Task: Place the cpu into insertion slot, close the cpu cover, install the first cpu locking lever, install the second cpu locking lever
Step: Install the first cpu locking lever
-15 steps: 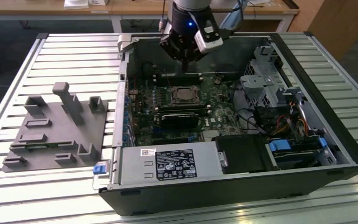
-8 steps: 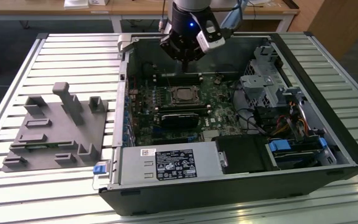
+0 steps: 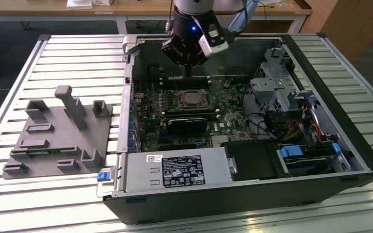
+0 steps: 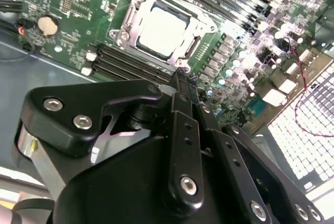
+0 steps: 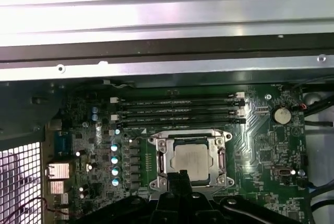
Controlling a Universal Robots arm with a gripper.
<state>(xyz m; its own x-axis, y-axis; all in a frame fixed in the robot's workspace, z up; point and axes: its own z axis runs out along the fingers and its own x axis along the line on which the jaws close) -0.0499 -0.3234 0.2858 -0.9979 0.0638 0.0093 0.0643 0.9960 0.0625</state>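
The gripper [image 5: 180, 176], its fingers pinched together on nothing, hangs inside the case [image 3: 238, 206] at one edge of the cover [image 5: 163, 153]. The cover lies flat around the seated cpu [image 5: 190, 158]. I judge the locking-lever step to be in hand, and it calls for the tip to be set precisely at the cover's rim.

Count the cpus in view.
1. The cpu sits on the motherboard, framed by the cover, just off the gripper. Parts of the case are hidden, so another could be out of sight.
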